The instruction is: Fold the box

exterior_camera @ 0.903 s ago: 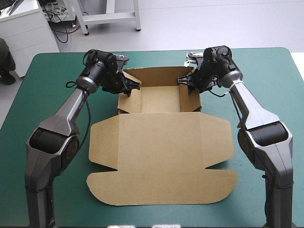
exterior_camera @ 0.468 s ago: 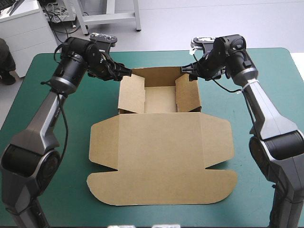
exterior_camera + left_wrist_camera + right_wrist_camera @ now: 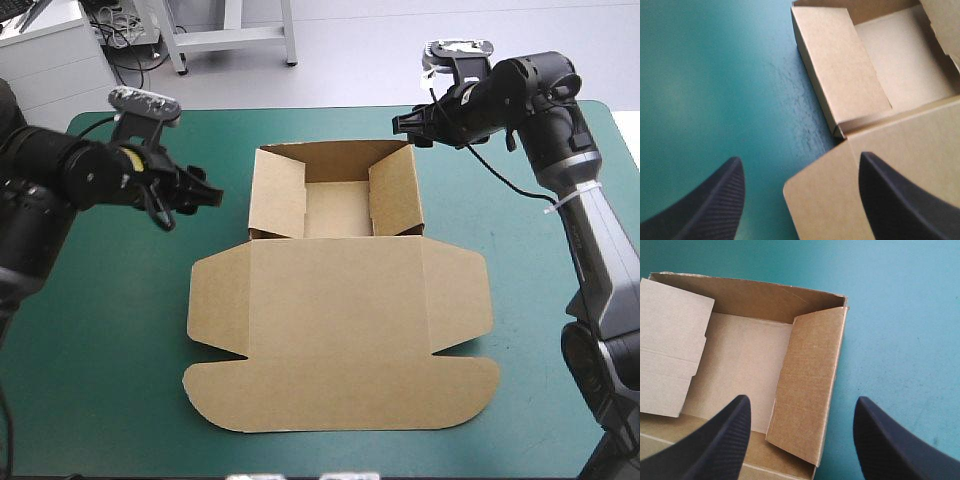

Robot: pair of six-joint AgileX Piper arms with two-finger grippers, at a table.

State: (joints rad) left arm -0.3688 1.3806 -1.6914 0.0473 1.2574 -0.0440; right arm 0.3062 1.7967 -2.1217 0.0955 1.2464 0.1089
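Box [image 3: 340, 320] stands as open tray, left pincer [image 3: 208, 195] and right pincer [image 3: 405, 128] both spread near it.

no readable text, labels or numbers anywhere

So both arms were up and spread wide. The left arm [image 3: 50, 180] reached in from its side, the right arm [image 3: 590, 230] stood tall with its wrist curled over. The left gripper [image 3: 208, 195] and the right gripper [image 3: 402, 126] pointed inward at each other, black fingers wide apart.
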